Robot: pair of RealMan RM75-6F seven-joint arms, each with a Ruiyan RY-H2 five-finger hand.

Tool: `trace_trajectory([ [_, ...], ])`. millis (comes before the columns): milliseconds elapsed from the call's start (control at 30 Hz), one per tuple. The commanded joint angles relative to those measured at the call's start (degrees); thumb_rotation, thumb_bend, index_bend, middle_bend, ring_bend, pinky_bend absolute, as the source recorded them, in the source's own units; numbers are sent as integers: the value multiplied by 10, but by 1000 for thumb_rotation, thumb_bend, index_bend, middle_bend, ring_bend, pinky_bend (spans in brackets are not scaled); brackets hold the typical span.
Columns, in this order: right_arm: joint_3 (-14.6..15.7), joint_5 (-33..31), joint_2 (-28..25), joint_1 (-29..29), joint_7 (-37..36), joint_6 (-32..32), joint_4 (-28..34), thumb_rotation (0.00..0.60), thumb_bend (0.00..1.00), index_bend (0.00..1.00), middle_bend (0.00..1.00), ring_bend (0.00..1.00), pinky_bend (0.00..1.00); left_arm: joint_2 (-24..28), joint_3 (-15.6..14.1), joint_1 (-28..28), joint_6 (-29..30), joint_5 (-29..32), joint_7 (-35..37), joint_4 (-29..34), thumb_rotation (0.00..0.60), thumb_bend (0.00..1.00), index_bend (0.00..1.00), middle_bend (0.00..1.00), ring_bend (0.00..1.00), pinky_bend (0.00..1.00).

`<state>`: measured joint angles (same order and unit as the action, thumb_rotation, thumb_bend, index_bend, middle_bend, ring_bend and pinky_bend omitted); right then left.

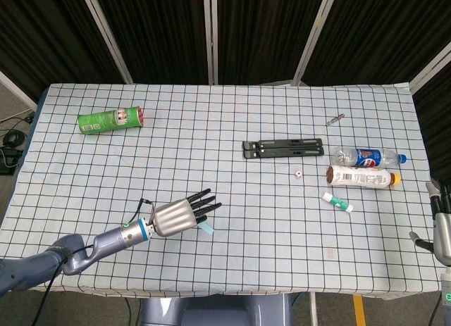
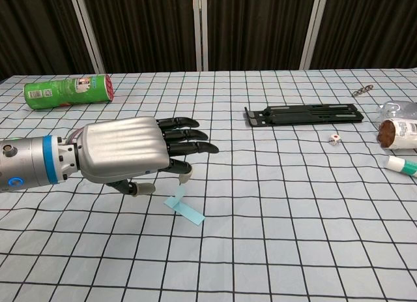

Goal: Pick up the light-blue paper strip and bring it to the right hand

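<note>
The left hand (image 2: 124,151) hovers with fingers spread just above the light-blue folded paper strip (image 2: 184,208). The strip lies on the checked worktop (image 2: 273,204). The right hand (image 1: 441,231) sits at the right edge, its fingers unclear.

Even, bright light falls from overhead on the checked tabletop (image 1: 232,129), so shadows are faint and short; only a soft smudge sits under the left hand (image 2: 124,152). The hand's silver shell catches a mild sheen. Black curtains (image 2: 260,28) behind stay dark. Both views are sharp, grid lines bending slightly toward the edges.
</note>
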<state>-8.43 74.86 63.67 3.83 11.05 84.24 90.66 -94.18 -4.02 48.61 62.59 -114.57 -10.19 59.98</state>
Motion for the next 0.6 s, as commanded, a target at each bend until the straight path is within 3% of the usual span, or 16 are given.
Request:
trace_trajectory([
  [33,0,0,-2,0,-2,0,1,600,0,0,0,0,0,-6,-5,4,-1,1,-2,-3,600,375,396,0,0,0],
  [600,-1,-1,-10,-2,-18,-1,3,600,0,0,0,0,0,-18,-18,21,31,1,-14,-18,600,398,387,0,0,0],
])
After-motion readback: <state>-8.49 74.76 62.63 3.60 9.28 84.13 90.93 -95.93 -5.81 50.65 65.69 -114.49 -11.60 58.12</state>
